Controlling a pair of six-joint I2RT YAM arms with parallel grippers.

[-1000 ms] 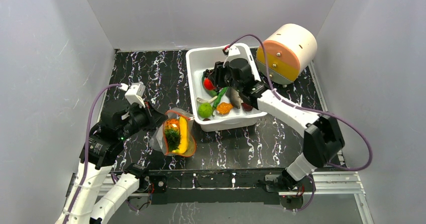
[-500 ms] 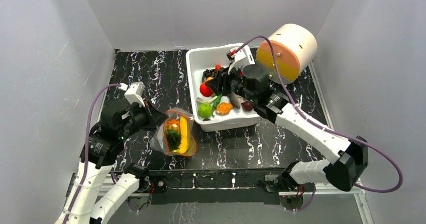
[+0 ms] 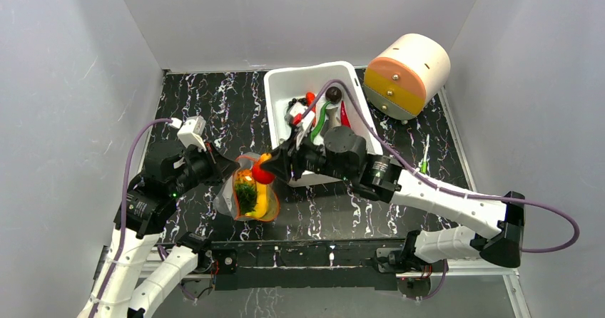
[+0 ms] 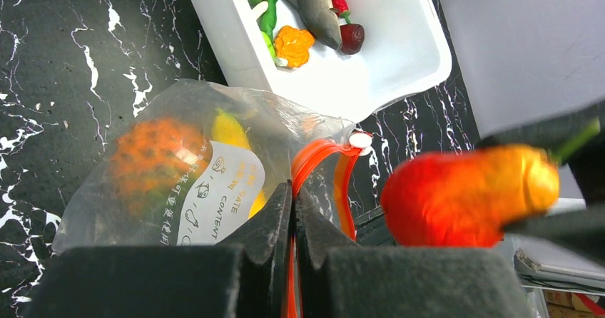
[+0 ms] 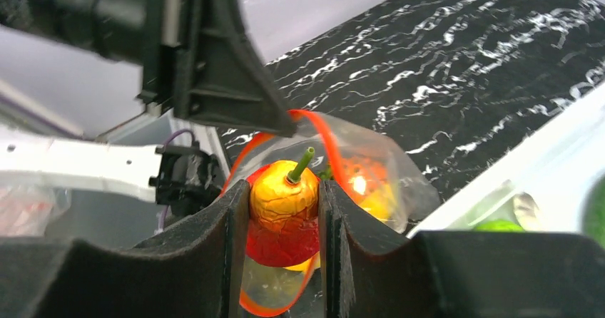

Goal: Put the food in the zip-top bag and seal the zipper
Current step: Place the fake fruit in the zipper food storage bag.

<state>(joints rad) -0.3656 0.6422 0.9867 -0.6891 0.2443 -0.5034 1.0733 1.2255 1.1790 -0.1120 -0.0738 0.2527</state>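
- Right gripper (image 5: 284, 187) is clamped on the red-and-orange gourd (image 5: 284, 218), right at the zip-top bag's (image 4: 178, 161) gaping mouth.
- Left gripper (image 4: 292, 193) is pressed together on the zipper (image 4: 314, 154) strip.
- Pineapple (image 4: 153, 154) and banana (image 4: 230, 129) sit inside the bag.
- White bin (image 3: 273, 104) sits at the bag's 1 o'clock in the top view, just beside it.

Clearance: zip-top bag (image 5: 389, 186) mouth gapes before my right gripper (image 5: 284, 197) and its gourd (image 5: 282, 238). Obstructions: left gripper (image 4: 292, 198) pinching zipper (image 4: 314, 152); white bin (image 4: 399, 50) alongside.
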